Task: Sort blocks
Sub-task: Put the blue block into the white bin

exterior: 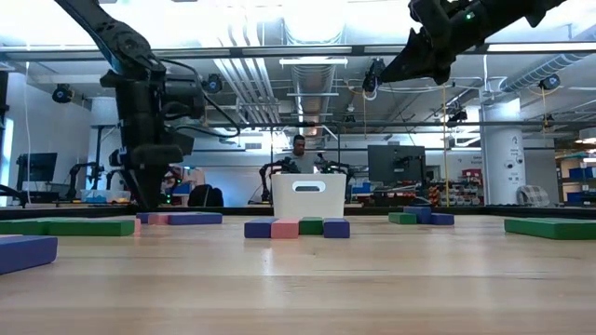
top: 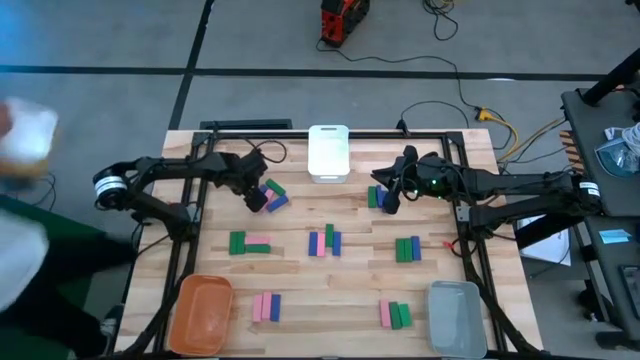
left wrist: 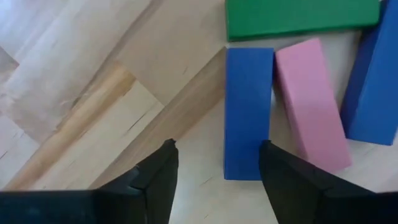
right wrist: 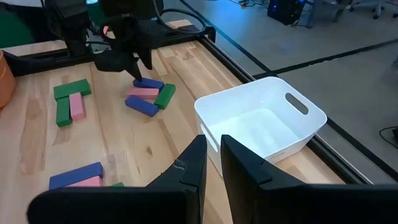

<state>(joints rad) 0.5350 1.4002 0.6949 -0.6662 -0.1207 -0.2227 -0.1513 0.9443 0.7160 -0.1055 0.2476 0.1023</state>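
My left gripper (top: 257,199) hangs low over the table, jaws apart and holding nothing. The cluster of blocks (top: 273,194) lies just beside it, toward three o'clock on the table seen from above. In my left wrist view the blue block (left wrist: 248,112) runs lengthwise away from me, its near end just inside my right finger (left wrist: 292,186) rather than centred, with a pink block (left wrist: 311,102) alongside. This arm is clearly the nearer one; I judge a small sideways shift is needed. My right gripper (top: 391,203) waits above the table near the white bin (top: 328,152), fingers nearly closed, empty.
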